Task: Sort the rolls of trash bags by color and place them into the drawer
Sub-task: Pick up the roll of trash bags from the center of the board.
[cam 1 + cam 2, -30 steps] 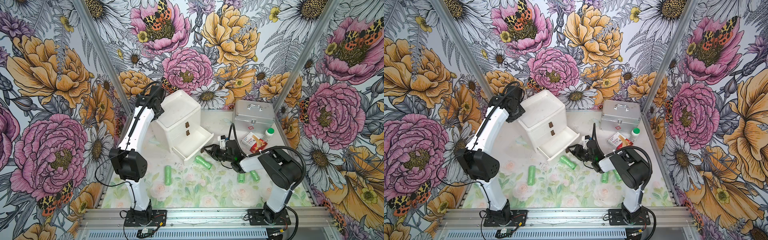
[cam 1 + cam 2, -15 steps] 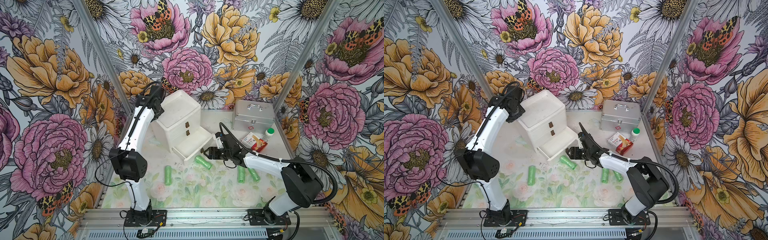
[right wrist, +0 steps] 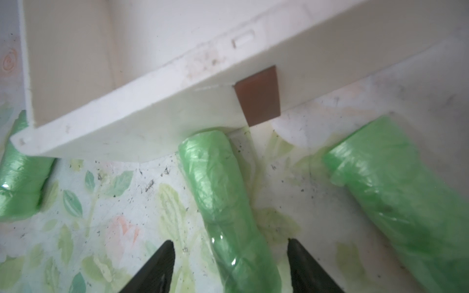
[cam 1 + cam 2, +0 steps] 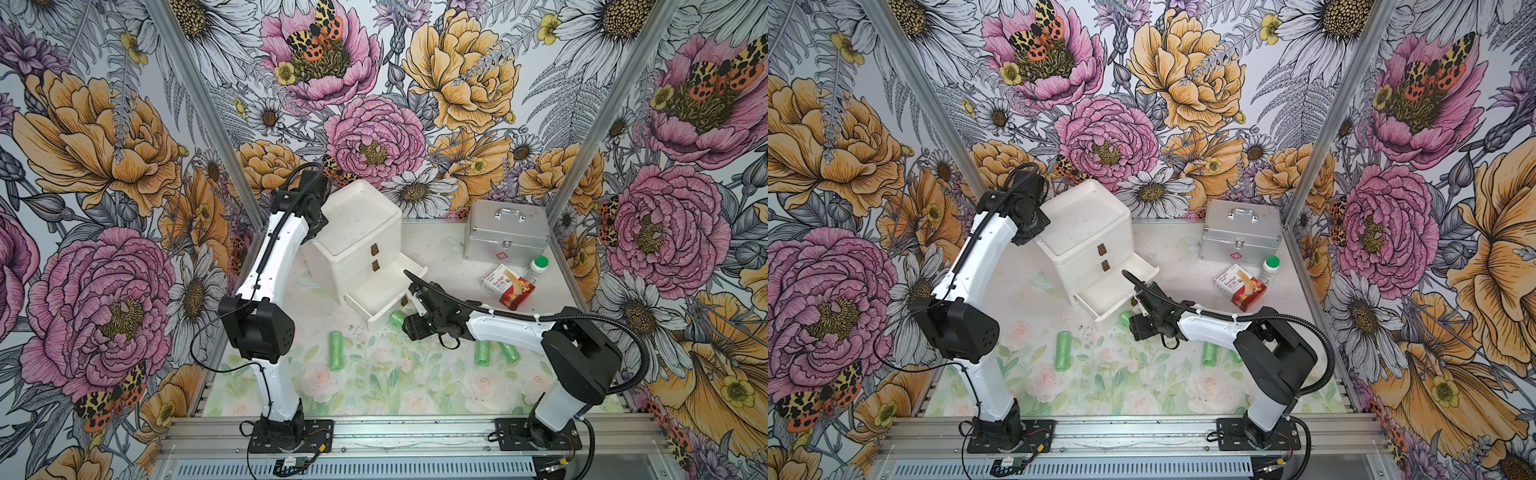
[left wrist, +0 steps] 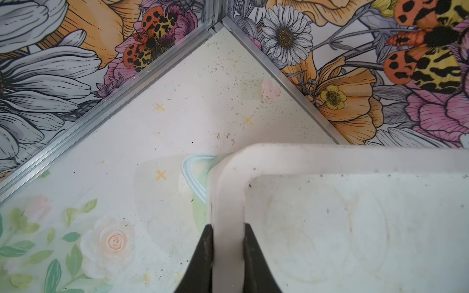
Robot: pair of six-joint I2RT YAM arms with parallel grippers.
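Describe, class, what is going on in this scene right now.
The left tool is shut on the rim of the small white plastic three-drawer chest. Its bottom drawer is pulled out and looks empty. The right tool is open, its jaws either side of a crinkly green plastic roll lying on the table at that drawer's front. Three more green rolls lie loose on the table.

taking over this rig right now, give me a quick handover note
Left claw: shut on the top rim of the white plastic three-drawer chest.
Right claw: open, straddling a crinkly green plastic roll lying at the front of the open bottom drawer, not gripped.
Three more green rolls lie on the floral table.
Done: bottom drawer pulled out; no roll seen inside.
Left: all four green rolls.
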